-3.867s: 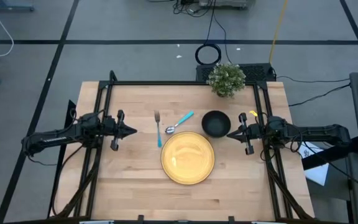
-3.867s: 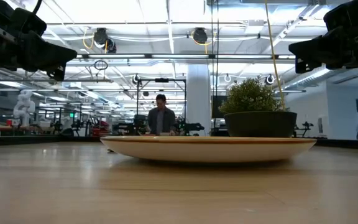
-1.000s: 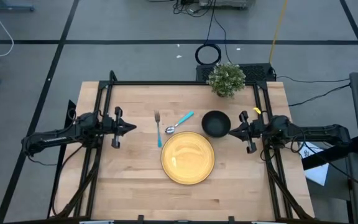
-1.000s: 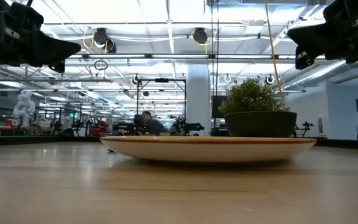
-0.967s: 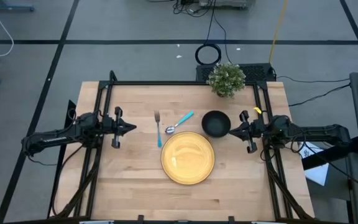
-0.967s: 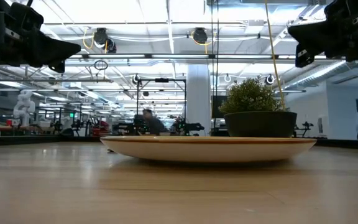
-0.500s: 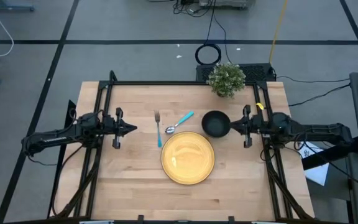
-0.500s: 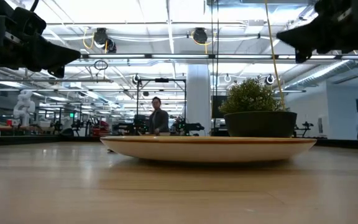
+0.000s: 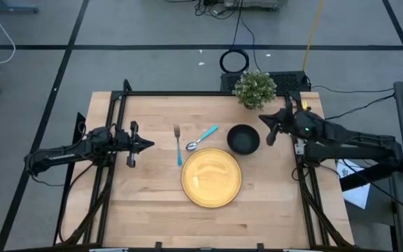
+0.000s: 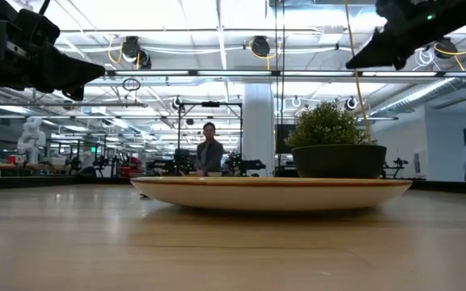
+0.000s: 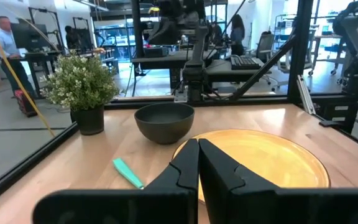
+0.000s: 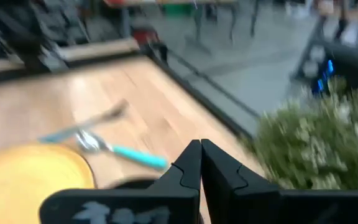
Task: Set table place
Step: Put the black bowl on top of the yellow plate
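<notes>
Hovering above the table (image 9: 145, 203) near its right edge, the right gripper (image 9: 262, 118) has its fingers pressed together and holds nothing; it hangs between the potted plant (image 9: 255, 89) at the far edge and the small black bowl (image 9: 243, 138), touching neither. Its wrist view shows the two dark fingertips meeting in front of the table top, with the plant's foliage to one side. The left gripper (image 9: 149, 145) waits over the table's left part, its fingers likewise closed on nothing, pointing toward the middle. The yellow dinner plate (image 9: 211, 176) lies flat around the table's centre, a little toward the near edge. The black bowl sits just beyond the plate's far right rim. A fork (image 9: 178, 143) lies off the plate's far left side, and a teal-handled spoon (image 9: 201, 137) lies aslant between fork and bowl.
</notes>
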### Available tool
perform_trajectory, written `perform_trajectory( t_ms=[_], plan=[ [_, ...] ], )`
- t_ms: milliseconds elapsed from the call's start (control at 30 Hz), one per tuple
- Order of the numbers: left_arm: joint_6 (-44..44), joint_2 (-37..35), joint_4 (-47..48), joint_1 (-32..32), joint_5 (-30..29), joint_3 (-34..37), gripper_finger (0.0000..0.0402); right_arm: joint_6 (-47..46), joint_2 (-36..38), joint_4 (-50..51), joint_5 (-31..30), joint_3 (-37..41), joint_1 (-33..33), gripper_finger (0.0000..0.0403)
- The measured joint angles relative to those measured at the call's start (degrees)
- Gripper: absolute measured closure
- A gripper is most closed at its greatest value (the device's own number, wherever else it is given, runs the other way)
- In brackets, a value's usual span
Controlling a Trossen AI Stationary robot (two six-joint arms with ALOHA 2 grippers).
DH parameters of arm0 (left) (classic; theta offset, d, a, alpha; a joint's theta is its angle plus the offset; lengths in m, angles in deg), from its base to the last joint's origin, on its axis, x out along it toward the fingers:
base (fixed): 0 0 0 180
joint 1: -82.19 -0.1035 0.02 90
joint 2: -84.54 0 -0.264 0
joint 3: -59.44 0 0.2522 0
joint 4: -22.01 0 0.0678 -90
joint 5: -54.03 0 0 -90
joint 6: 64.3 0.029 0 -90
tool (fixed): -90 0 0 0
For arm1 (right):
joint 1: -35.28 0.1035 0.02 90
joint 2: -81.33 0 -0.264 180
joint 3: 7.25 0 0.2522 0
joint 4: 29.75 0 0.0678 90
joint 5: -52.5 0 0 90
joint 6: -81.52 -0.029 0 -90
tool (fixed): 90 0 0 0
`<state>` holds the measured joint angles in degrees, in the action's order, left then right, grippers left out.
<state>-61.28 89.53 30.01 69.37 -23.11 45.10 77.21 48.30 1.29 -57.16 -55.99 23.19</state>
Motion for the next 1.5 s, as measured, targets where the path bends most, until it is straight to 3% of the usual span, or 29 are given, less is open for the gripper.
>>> perform_trajectory(
  t_ms=[300,467,767,1500],
  plan=[
    [-2.30,0.00,0.00,0.00,0.00,0.00,0.0385,-0.76,-11.95,12.46,0.59,-6.97,-6.58,0.0403],
    [-4.15,0.00,0.00,0.00,0.02,0.00,0.0385,-1.03,-19.27,19.93,4.85,-11.71,-10.66,0.0403],
    [-6.28,0.00,-0.05,0.00,0.02,0.00,0.0385,-1.47,-27.18,22.80,18.34,-14.03,-14.62,0.0403],
    [-4.80,0.00,-0.05,-0.01,0.02,0.00,0.0385,-1.01,-36.75,23.61,21.42,-14.03,-16.02,0.0403]
  ],
)
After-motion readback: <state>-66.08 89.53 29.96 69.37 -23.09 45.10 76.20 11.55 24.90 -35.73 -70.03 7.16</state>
